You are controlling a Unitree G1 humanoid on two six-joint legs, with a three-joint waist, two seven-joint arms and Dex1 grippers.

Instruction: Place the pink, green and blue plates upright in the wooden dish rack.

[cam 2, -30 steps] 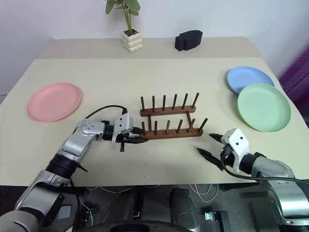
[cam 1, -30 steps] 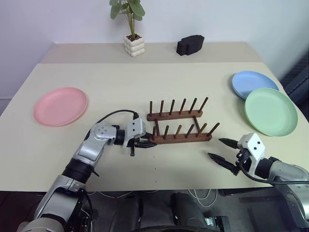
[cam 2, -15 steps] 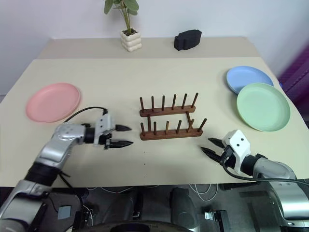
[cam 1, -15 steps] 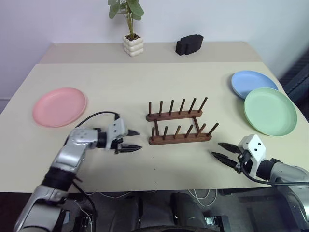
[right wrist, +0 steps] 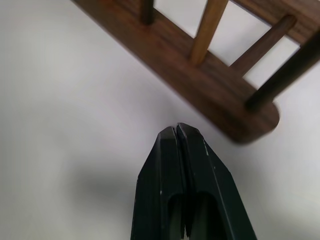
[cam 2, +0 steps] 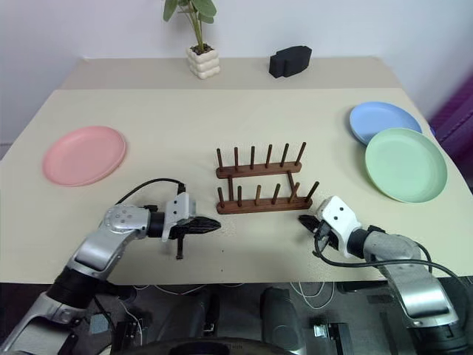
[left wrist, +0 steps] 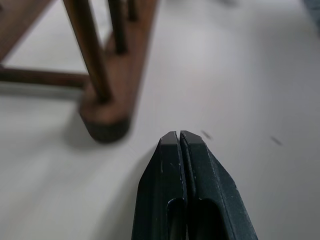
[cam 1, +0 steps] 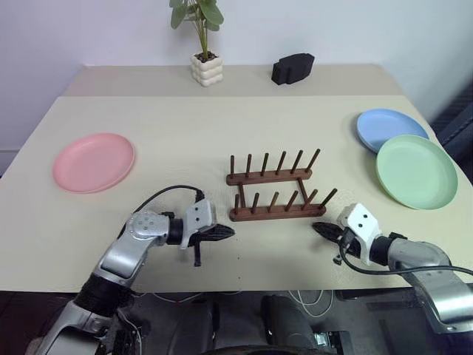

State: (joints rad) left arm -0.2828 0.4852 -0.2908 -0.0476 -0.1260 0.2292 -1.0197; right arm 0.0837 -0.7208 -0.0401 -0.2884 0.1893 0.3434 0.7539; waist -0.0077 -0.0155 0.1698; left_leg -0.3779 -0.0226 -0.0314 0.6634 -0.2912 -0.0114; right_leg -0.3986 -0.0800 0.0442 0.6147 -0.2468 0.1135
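Observation:
The wooden dish rack (cam 1: 275, 194) stands empty at the table's middle. The pink plate (cam 1: 93, 162) lies flat at the left. At the right, the green plate (cam 1: 416, 171) lies flat, its far edge over the blue plate (cam 1: 390, 129). My left gripper (cam 1: 228, 231) is shut and empty, its tips just short of the rack's near-left end (left wrist: 106, 122). At the rack's near-right end (right wrist: 250, 125), my right gripper (cam 1: 319, 228) is shut too, holding nothing, tips a little short of the rail.
A potted plant (cam 1: 204, 58) and a black blocky object (cam 1: 293, 68) stand at the table's far edge. Bare tabletop (cam 1: 185, 126) lies between the rack and the plates.
Both grippers have gone from open to shut. The left one swung away from the rack and came back to its near-left end. The right one moved in toward the rack's near-right end.

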